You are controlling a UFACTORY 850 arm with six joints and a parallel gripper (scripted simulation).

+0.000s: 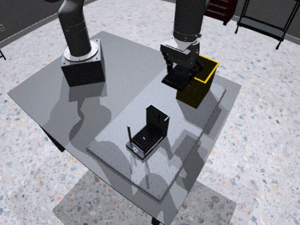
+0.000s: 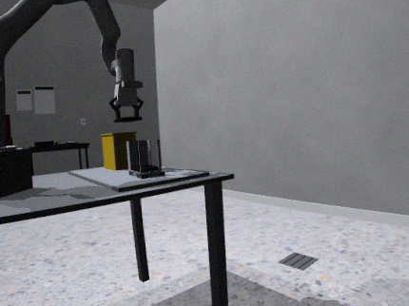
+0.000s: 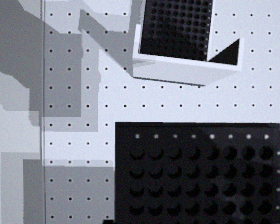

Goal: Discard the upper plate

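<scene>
My gripper [image 1: 181, 66] is shut on the upper 96-well plate [image 1: 178, 77], a black plate held level in the air. In the top view the plate overlaps the near left rim of the yellow plastics bin W1 [image 1: 199, 82], which stands upright. In the exterior view the gripper [image 2: 127, 113] and plate [image 2: 127, 119] hang well above the bin [image 2: 118, 150]. The stack rack K1 [image 1: 151, 131] stands on the mat with the lower plate [image 1: 146, 138] in it. In the wrist view the held plate [image 3: 197, 172] fills the bottom and the rack with the lower plate [image 3: 176, 30] is at the top.
The arm's base block [image 1: 83, 66] stands at the table's far left. A light perforated mat carries the rack and the bin. A thin black post [image 1: 129, 135] rises at the rack's left corner. The table edge lies close behind the bin.
</scene>
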